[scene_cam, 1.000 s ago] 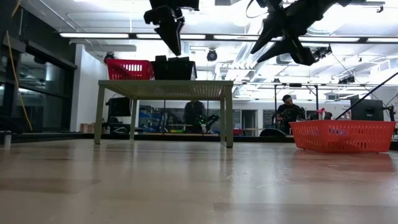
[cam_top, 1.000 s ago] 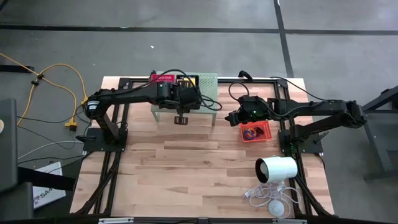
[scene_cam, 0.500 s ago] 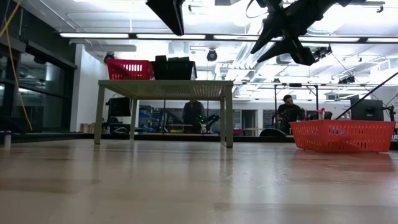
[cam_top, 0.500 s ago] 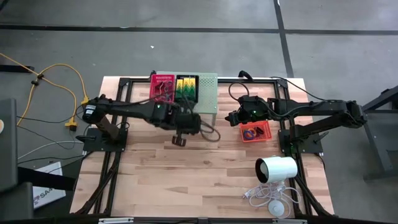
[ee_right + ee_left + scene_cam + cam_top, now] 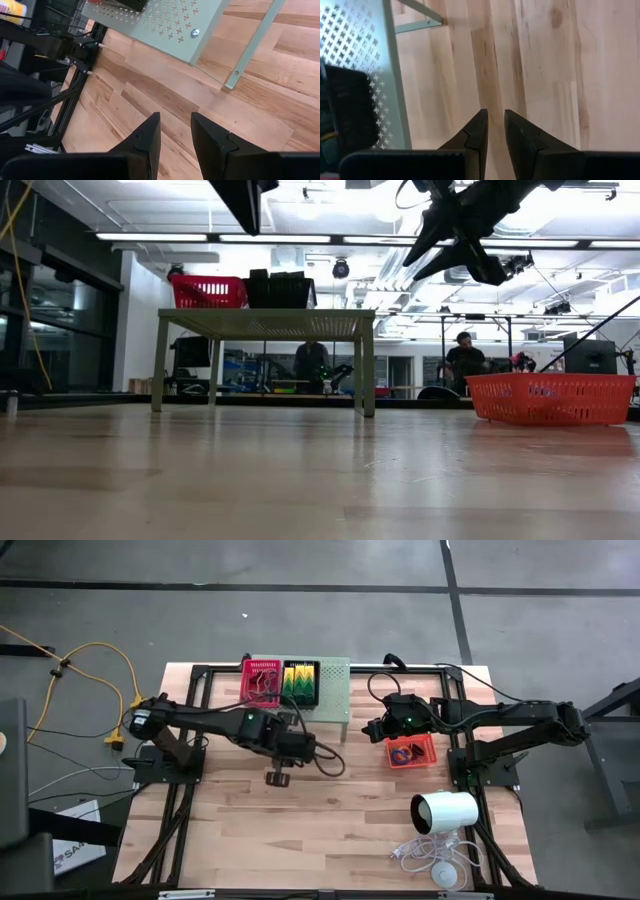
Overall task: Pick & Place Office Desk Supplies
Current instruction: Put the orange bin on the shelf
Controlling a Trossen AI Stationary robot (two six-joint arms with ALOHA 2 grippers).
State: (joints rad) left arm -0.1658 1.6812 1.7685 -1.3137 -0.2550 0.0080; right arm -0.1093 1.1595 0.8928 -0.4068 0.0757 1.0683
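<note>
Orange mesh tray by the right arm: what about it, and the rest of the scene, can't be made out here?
- Orange mesh tray, high view: contents too small to identify; low view, its mesh wall blurs them.
- Pink-red mesh tray and black mesh tray on the pale green perforated metal stand: items too small to count.
- Left hand, low view: cut off by the top edge.

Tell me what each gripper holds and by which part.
Nothing is held. The left gripper and right gripper both show only bare wooden table between slightly parted jaws.
</note>
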